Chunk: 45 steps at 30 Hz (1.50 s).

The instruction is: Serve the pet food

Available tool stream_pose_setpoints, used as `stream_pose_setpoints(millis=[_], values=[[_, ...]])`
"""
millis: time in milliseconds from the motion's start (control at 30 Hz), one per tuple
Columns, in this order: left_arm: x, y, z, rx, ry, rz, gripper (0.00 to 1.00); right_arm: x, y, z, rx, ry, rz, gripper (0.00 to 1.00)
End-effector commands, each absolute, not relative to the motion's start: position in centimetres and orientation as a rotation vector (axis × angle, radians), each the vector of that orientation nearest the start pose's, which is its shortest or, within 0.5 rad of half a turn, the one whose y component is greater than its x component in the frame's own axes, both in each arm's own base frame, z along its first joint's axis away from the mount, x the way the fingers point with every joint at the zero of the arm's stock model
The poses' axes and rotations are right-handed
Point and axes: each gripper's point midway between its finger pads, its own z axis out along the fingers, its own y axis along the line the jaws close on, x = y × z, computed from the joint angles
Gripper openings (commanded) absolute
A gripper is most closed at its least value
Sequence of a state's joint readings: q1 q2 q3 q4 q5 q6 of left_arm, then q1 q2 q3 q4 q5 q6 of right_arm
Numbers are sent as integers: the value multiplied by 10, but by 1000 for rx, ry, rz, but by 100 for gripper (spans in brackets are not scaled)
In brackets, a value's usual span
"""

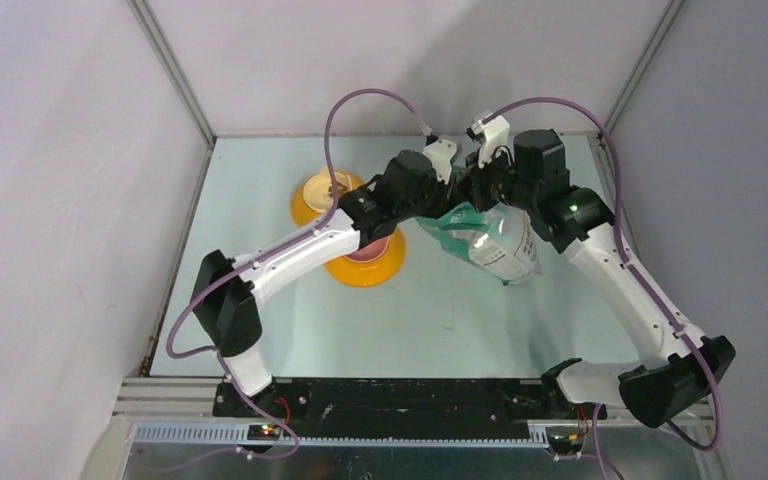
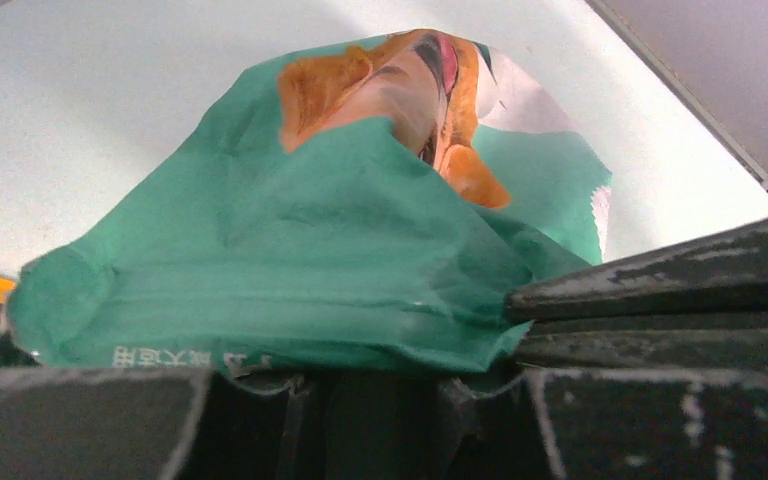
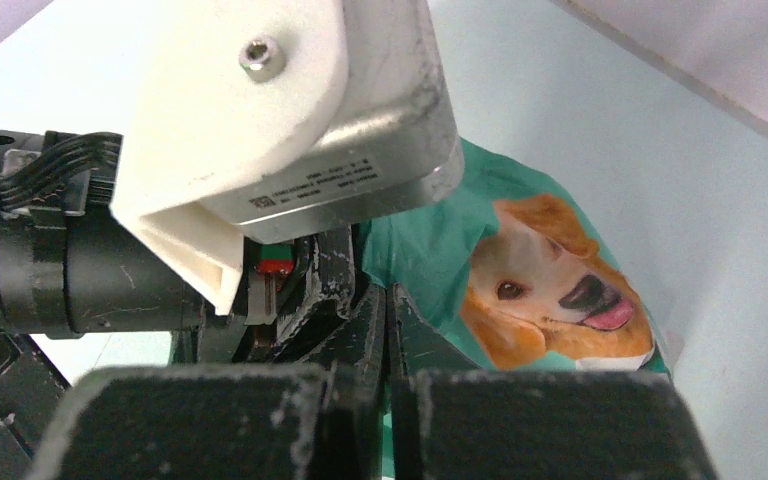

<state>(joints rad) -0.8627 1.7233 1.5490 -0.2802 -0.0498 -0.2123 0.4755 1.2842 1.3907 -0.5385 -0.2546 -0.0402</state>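
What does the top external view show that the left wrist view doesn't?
Only the top external view: the left arm and right arm whole, meeting over the green pet food pouch, and both bowls of the yellow double-bowl feeder. Only the left wrist view: the golden dog's face printed on the pouch. Both: the pouch, the pale table, and a bit of the feeder.

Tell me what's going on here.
Both arms are working on the pouch in the middle of the table. The left gripper and the right gripper each pinch its crumpled green top, apparently to open it. The feeder sits to the pouch's left. Nothing is being poured.
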Motion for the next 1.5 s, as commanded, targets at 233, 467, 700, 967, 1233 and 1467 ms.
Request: stream_pose_setpoints(millis=[233,467,700,967,1233,1467], values=[[275,-419,206,948,2076,-951,0,309,195,300,-651,1983,530,0],[273,-400,237,871,2111,-1150,0,309,184,301,-637,1978,509,0],[298,-372,270,571,2072,-1374,0,307,174,292,-643,1996,491,0],[314,-347,309,289,1969,-1635,0,305,165,293,-661,1990,437,0],[328,-322,333,212,1929,-1574,0,313,156,299,-645,1988,382,0],[345,-295,344,119,1918,-1549,0,320,149,308,-632,1982,349,0]])
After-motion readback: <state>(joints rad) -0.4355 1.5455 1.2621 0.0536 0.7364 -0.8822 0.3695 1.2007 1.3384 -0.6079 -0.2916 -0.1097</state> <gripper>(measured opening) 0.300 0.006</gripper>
